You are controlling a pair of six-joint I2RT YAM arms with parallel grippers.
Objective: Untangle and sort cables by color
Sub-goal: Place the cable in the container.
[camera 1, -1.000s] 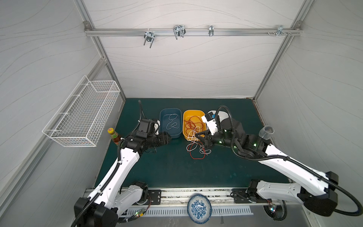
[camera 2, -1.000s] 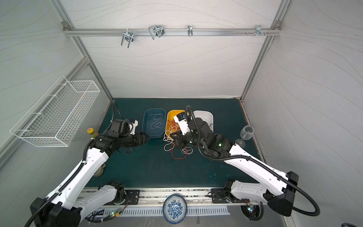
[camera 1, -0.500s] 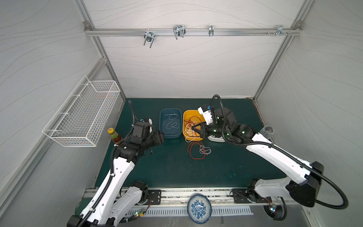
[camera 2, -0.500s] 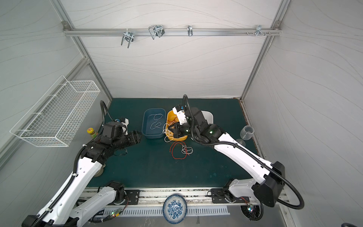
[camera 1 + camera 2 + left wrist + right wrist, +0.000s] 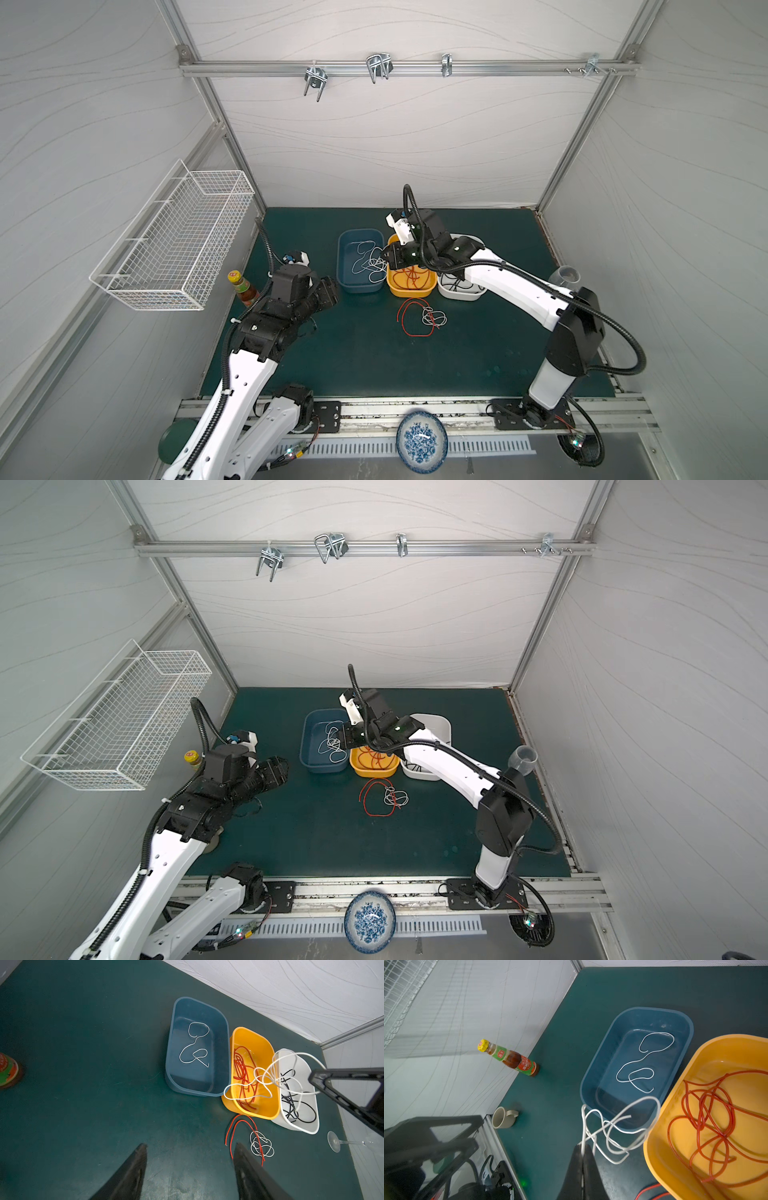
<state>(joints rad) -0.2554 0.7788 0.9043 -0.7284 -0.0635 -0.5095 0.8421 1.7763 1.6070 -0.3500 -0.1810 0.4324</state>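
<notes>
In a top view the right claw (image 5: pixel 384 261) hangs above the place where the blue tub (image 5: pixel 359 289) meets the yellow tub (image 5: pixel 411 292). It is pinched shut on a white cable (image 5: pixel 372 262), and the cable's loops dangle over the blue tub. A white tub (image 5: pixel 461 296) sits just beside the yellow one. On the green mat (image 5: pixel 365 353), in front of the yellow tub, a loose red cable (image 5: pixel 401 313) and a loose white cable (image 5: pixel 434 318) lie tangled together. The left claw (image 5: pixel 330 289) is near the blue tub, well apart from the loose cables, with a sauce bottle (image 5: pixel 241 284) close by. In the left wrist view the left claw's two fingers (image 5: pixel 133 1172) stand wide apart with nothing between them. This view shows a second white cable (image 5: pixel 194 1043) lying flat in the blue tub. Red cables (image 5: pixel 242 1070) are piled in the yellow tub and black cables (image 5: pixel 295 1103) lie in the white tub. The held white cable's loops show in front of the yellow and white tubs. A glass (image 5: pixel 336 1142) stands upright near the white tub. In the right wrist view the right claw's fingers (image 5: pixel 574 1174) are pressed together on the white cable. Its loops hang over the near edge of the blue tub and the mat. A mug (image 5: pixel 503 1119) stands upright near the bottle.
</notes>
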